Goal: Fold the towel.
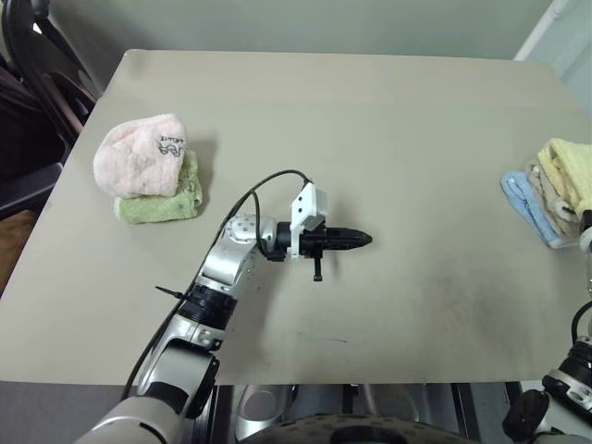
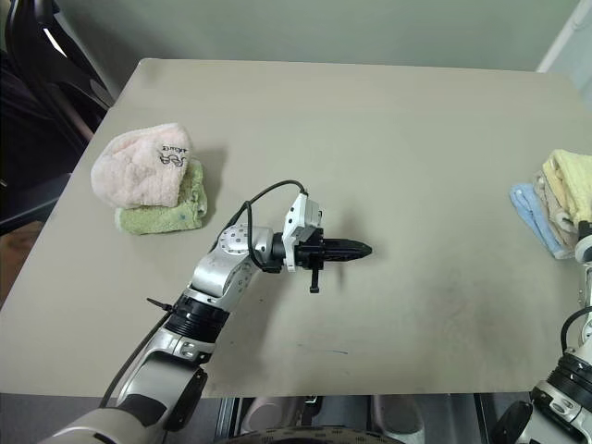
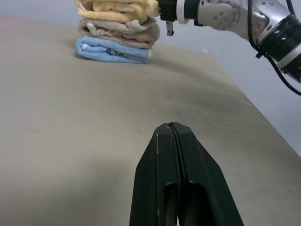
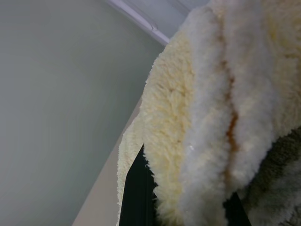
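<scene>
The towel (image 1: 566, 166), pale yellow and fluffy, lies on top of a small stack at the table's right edge. In the right wrist view its folded pile (image 4: 207, 94) bulges between two black fingers (image 4: 136, 188), and my right gripper (image 4: 183, 200) is shut on its edge. From the left wrist view, the right gripper (image 3: 163, 8) meets the yellow towel (image 3: 124, 7) at the side of the stack. My left gripper (image 1: 363, 240) hovers over the middle of the table, pointing right toward the stack, shut with nothing in it (image 3: 172, 128).
Under the yellow towel lie a beige towel (image 3: 120, 30) and a blue towel (image 3: 113, 49). At the table's left, a pink towel (image 1: 143, 153) sits on a green one (image 1: 162, 205). A dark chair (image 1: 37, 83) stands beyond the grey table's (image 1: 416, 139) left corner.
</scene>
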`<state>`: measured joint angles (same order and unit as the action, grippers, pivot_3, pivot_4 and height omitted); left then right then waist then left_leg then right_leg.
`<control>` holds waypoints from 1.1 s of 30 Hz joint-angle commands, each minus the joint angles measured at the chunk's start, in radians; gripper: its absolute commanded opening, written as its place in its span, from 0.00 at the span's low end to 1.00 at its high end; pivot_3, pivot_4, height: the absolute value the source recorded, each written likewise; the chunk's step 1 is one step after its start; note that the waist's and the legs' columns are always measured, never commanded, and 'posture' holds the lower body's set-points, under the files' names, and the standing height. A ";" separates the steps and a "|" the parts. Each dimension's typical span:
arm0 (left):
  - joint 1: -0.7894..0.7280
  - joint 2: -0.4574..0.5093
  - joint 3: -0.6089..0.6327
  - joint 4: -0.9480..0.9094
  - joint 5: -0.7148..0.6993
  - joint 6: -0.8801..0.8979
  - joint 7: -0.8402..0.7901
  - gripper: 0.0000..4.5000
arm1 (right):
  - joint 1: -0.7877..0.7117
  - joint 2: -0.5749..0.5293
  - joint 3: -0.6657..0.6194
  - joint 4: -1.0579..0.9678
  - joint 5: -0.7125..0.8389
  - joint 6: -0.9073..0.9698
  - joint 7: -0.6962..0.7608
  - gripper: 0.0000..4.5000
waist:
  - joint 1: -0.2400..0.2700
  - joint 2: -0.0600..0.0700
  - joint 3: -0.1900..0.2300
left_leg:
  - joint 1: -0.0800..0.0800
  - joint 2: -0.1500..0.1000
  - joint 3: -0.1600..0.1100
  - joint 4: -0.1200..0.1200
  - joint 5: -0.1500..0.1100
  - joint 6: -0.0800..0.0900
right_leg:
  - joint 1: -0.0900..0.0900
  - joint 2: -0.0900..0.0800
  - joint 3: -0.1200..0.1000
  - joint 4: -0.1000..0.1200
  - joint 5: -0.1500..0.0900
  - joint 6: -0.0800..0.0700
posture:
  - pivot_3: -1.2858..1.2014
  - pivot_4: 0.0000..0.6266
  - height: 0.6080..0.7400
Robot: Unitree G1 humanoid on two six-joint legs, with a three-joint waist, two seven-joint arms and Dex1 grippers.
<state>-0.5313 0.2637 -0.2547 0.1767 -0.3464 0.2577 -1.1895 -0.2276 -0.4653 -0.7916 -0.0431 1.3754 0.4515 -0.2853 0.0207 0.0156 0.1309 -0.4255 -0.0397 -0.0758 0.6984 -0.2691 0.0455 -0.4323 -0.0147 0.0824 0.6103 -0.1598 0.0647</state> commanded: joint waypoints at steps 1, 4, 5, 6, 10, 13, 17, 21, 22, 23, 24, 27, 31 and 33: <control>0.002 -0.003 0.010 -0.034 -0.006 -0.006 0.014 0.00 | -0.036 -0.059 -0.047 0.004 0.031 0.013 0.002 0.00 | 0.000 0.000 0.000 | 0.000 0.000 0.000 0.000 0.000 0.000 | 0.000 0.000 0.000 0.000 0.000 0.000 | 0.52 0.24 0.95; 0.002 -0.001 0.011 -0.040 -0.010 -0.001 0.017 0.00 | -0.057 -0.092 -0.054 0.025 0.037 0.026 0.019 0.00 | 0.000 0.000 0.000 | 0.000 0.000 0.000 0.000 0.000 0.000 | 0.000 0.000 0.000 0.000 0.000 0.000 | 0.52 0.24 0.95; 0.002 -0.001 0.011 -0.040 -0.011 -0.001 0.017 0.00 | -0.061 -0.098 -0.054 0.028 0.036 0.029 0.022 0.00 | 0.000 0.000 0.000 | 0.000 0.000 0.000 0.000 0.000 0.000 | 0.000 0.000 0.000 0.000 0.000 0.000 | 0.52 0.24 0.95; 0.002 0.000 0.011 -0.040 -0.012 -0.001 0.017 0.00 | -0.064 -0.101 -0.055 0.029 0.035 0.032 0.023 0.00 | 0.000 0.000 0.000 | 0.000 0.000 0.000 0.000 0.000 0.000 | 0.000 0.000 0.000 0.000 0.000 0.000 | 0.52 0.24 0.95; -0.008 -0.004 0.013 -0.019 -0.007 -0.013 0.020 0.00 | -0.105 -0.138 -0.055 0.049 0.028 0.044 0.022 0.00 | 0.000 0.001 0.000 | 0.000 0.000 0.000 0.000 0.000 0.000 | 0.000 0.000 0.000 0.000 0.000 0.000 | 0.52 0.24 0.95; -0.010 -0.008 0.012 -0.008 -0.004 -0.022 0.020 0.00 | -0.106 -0.144 -0.051 0.078 0.012 0.055 0.029 0.00 | 0.001 0.001 0.000 | 0.000 0.000 0.000 0.000 0.000 0.000 | 0.000 0.000 0.000 0.000 0.000 0.000 | 0.52 0.24 0.95; 0.005 -0.006 0.010 -0.007 0.000 -0.035 0.017 0.00 | -0.068 -0.128 -0.041 0.097 -0.002 0.082 0.042 0.00 | 0.002 0.001 0.000 | 0.000 0.000 0.000 0.000 0.000 0.000 | 0.000 0.000 0.000 0.000 0.000 0.000 | 0.52 0.24 0.95; 0.017 0.003 0.011 -0.006 0.004 -0.046 0.015 0.00 | 0.001 -0.090 -0.036 0.093 -0.008 0.110 0.035 0.00 | 0.002 0.001 0.000 | 0.000 0.000 0.000 0.000 -0.001 0.001 | 0.000 0.000 0.000 0.000 0.000 0.001 | 0.52 0.24 0.95; 0.018 0.005 0.011 -0.004 0.005 -0.049 0.015 0.00 | 0.014 -0.082 -0.032 0.088 -0.013 0.115 0.037 0.00 | 0.002 0.001 0.000 | 0.000 0.000 0.000 0.000 -0.001 0.001 | 0.000 0.000 0.000 0.000 0.000 0.001 | 0.52 0.24 0.95; 0.019 0.006 0.012 -0.003 0.005 -0.051 0.014 0.00 | 0.022 -0.074 -0.031 0.082 -0.017 0.115 0.036 0.00 | 0.002 0.001 0.000 | 0.000 0.000 0.000 0.000 -0.001 0.001 | 0.000 0.000 0.000 0.000 0.000 0.001 | 0.52 0.24 0.95; 0.020 0.007 0.012 -0.002 0.005 -0.052 0.014 0.00 | 0.028 -0.067 -0.032 0.081 -0.027 0.108 0.033 0.00 | 0.001 0.001 0.000 | 0.000 0.000 0.000 0.000 -0.001 0.001 | 0.000 0.000 0.000 0.000 0.000 0.001 | 0.52 0.24 0.95; 0.021 0.007 0.010 -0.001 0.007 -0.057 0.015 0.00 | 0.031 -0.057 -0.051 0.100 -0.038 0.097 0.018 0.00 | 0.000 0.001 0.000 | 0.000 0.000 0.001 0.000 -0.001 0.001 | 0.000 0.000 0.001 0.000 0.000 0.001 | 0.52 0.24 0.95; 0.022 0.004 0.003 -0.007 0.008 -0.057 0.016 0.00 | 0.040 -0.059 -0.063 0.099 -0.042 0.099 0.018 0.14 | 0.001 0.001 0.000 | 0.000 0.000 0.001 0.000 -0.001 0.002 | 0.000 0.000 0.001 0.000 0.000 0.000 | 0.52 0.24 0.95; 0.021 0.001 0.001 -0.009 0.009 -0.055 0.017 0.00 | 0.043 -0.061 -0.073 0.094 -0.034 0.100 0.016 0.27 | 0.001 0.001 0.000 | 0.000 0.000 0.001 0.000 -0.001 0.002 | 0.000 0.000 0.000 0.000 0.000 0.000 | 0.52 0.24 0.95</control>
<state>-0.5124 0.2710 -0.2540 0.1821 -0.3378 0.2187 -1.1717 -0.1881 -0.5163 -0.8218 0.0727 1.3373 0.5584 -0.2620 0.0220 0.0171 0.1310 -0.4254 -0.0396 -0.0752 0.6984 -0.2698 0.0471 -0.4323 -0.0147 0.0829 0.6103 -0.1595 0.0645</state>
